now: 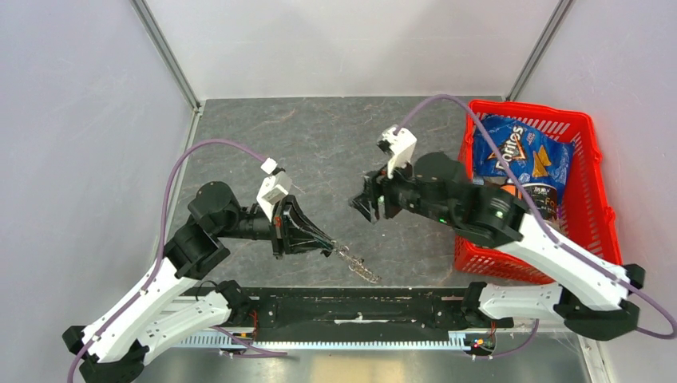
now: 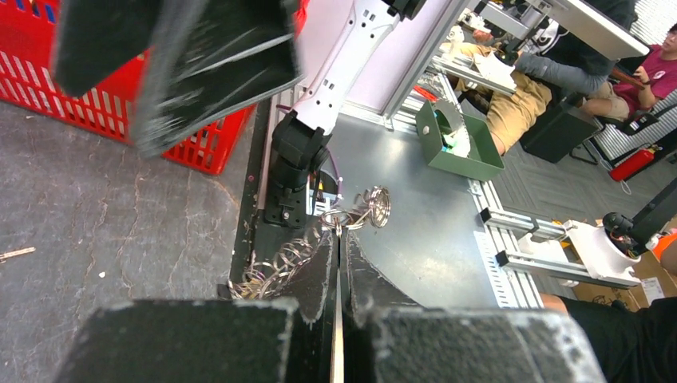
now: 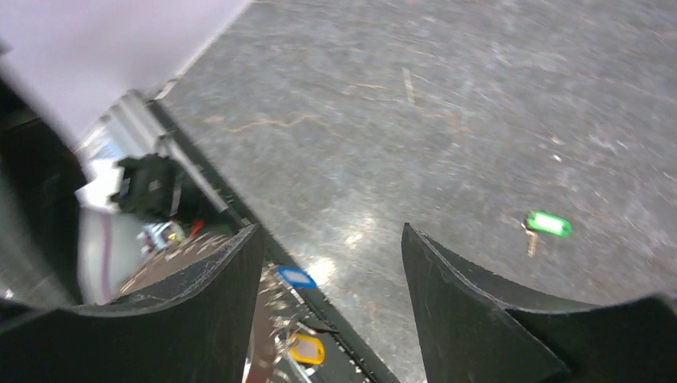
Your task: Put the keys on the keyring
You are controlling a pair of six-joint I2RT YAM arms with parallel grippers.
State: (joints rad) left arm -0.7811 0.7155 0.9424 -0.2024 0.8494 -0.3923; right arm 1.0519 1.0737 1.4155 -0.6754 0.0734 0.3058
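Note:
The keyring [image 1: 357, 265] is a bunch of linked silver rings hanging from my left gripper [image 1: 328, 246], high over the table's near edge. In the left wrist view the jaws of my left gripper [image 2: 339, 239] are shut on a thin metal ring, with more rings [image 2: 359, 214] beyond the tips and a coil [image 2: 271, 271] to the left. My right gripper [image 1: 358, 205] is open and empty above the table's middle. In the right wrist view, where this gripper [image 3: 331, 231] is also seen, the green-headed key [image 3: 548, 224] lies flat on the table, right of the jaws. The black-headed key is out of view.
A red basket [image 1: 594, 163] holding a blue chip bag [image 1: 517, 153] stands at the right. The right wrist view shows a blue tag [image 3: 297, 277] and a yellow tag [image 3: 308, 349] among rings near the table's front edge. A small pale key-like piece [image 2: 16, 254] lies on the table.

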